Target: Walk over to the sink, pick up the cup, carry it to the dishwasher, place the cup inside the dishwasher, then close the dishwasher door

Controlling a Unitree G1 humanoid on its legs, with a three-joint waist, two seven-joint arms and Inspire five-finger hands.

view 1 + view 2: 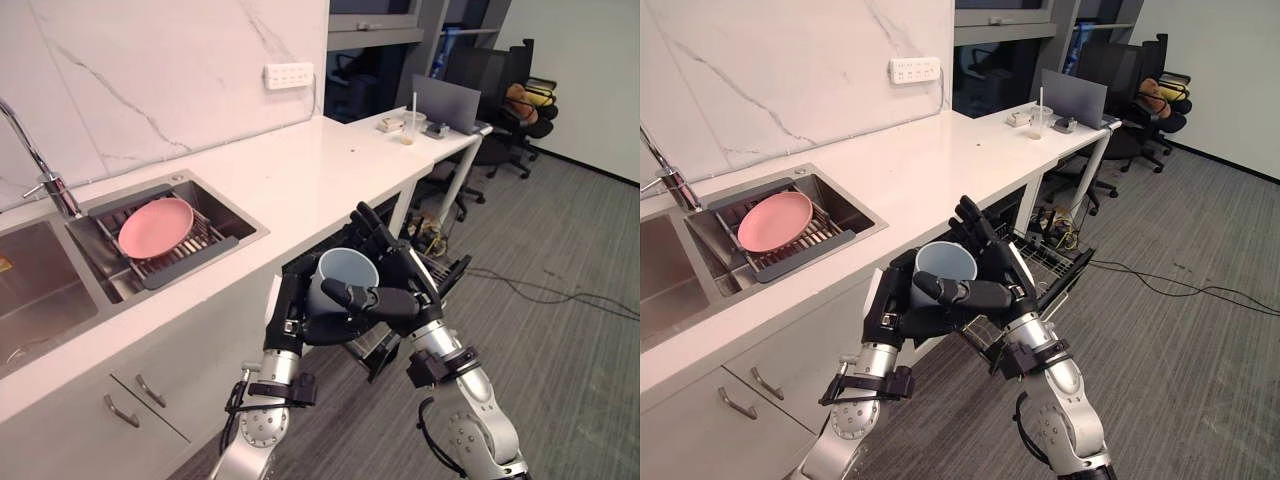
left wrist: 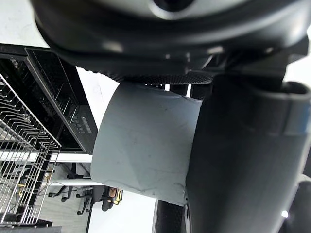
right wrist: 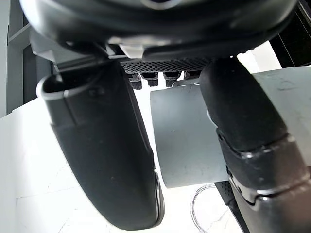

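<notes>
Grey-blue cup [image 1: 345,272]: held upright, clear of the white surface [image 1: 300,170], just above the wire rack [image 2: 22,145] pulled out of the open dishwasher [image 2: 73,111].
Left hand [image 1: 288,315]: clamped on the cup from its lower side, with the thumb pressed to the wall.
Right hand [image 1: 400,295]: open around the cup, the thumb laid across the front and the fingers raised behind the rim.
Done: the cup is judged to be picked up and carried away from the sink [image 1: 40,285], where a pink plate [image 1: 155,225] lies on a drain rack.
Left: the cup is to be set in the wire rack, the rack pushed in, and the door [image 1: 1076,268] closed.
Hidden: much of the dishwasher is covered by the hands and the surface's edge. The door is partly cut off behind the right arm. The left hand's fingers are tucked under the cup.
</notes>
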